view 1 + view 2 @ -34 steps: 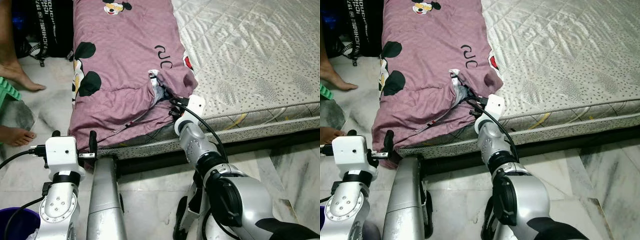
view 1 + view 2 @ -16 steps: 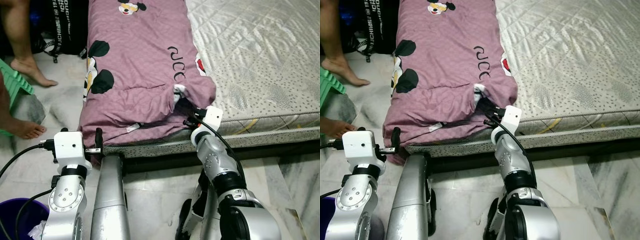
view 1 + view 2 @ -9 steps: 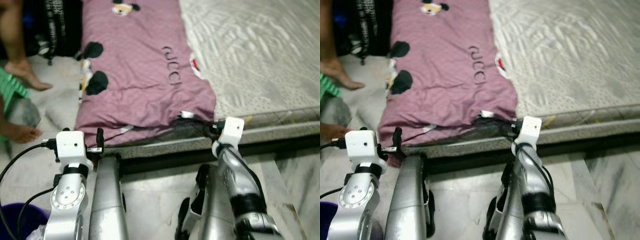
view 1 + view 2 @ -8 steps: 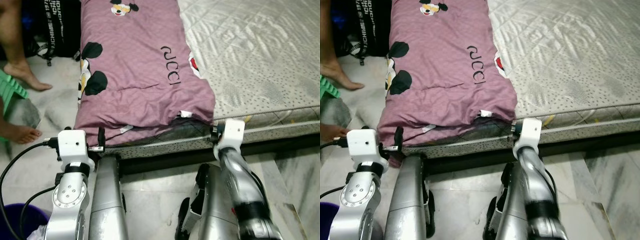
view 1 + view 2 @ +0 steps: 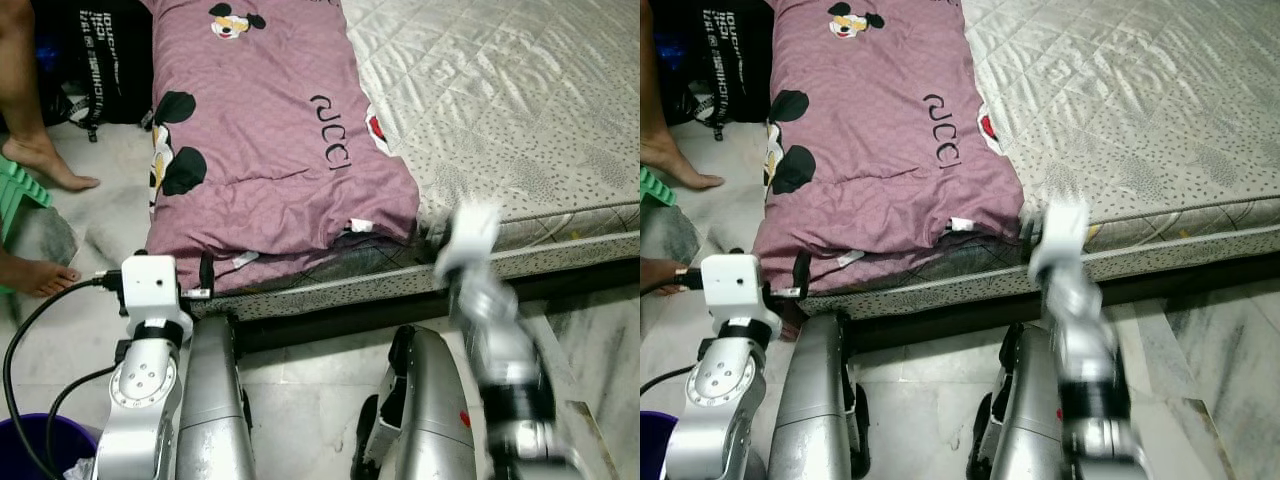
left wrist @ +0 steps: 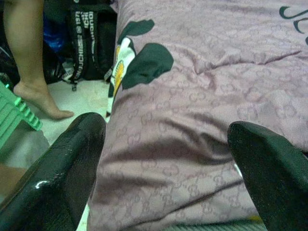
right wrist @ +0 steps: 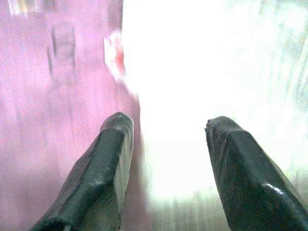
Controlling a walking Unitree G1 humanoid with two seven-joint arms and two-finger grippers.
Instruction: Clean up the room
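Note:
A purple blanket (image 5: 270, 150) with cartoon mouse prints lies folded along the left part of the mattress (image 5: 520, 100), its near edge hanging over the bed's side. My right arm (image 5: 490, 310) is blurred by motion at the bed edge, just right of the blanket's near corner. The right gripper (image 7: 169, 122) is open with nothing between its fingers, facing the seam between blanket and mattress. My left gripper (image 6: 168, 132) is open and holds nothing, low in front of the blanket's left near edge (image 5: 205, 272).
A person's bare feet (image 5: 45, 165) stand on the marble floor at the left, next to a green stool (image 5: 15, 195) and a black bag (image 5: 100, 60). A purple bucket (image 5: 25, 450) sits at my lower left. The dark bed frame (image 5: 330, 315) runs across in front.
The right gripper has come off the blanket's near corner and swung right and up along the bed edge. The corner now lies flat. The left arm has hardly moved.

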